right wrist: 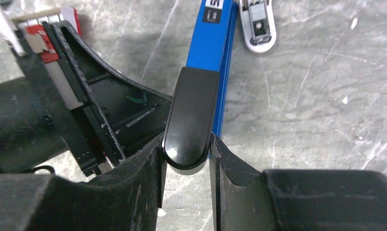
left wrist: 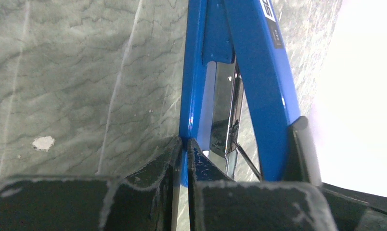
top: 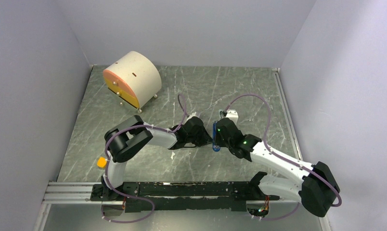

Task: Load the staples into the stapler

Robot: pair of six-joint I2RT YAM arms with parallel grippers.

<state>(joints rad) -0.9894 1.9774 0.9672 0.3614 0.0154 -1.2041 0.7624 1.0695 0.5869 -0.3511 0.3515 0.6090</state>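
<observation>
While clamped, stapler gapes (blue, black-tipped).

The gripper is closed on the stapler, its dark fingers pinching the edge of the left blue arm. The stapler is open, with a shiny metal channel between its blue arms. A white fleck marks the grey tabletop.

cream drum with orange face stands at far left of grey marble desk | small orange block near left edge, well apart | white oblong piece lies flat on desk
</observation>
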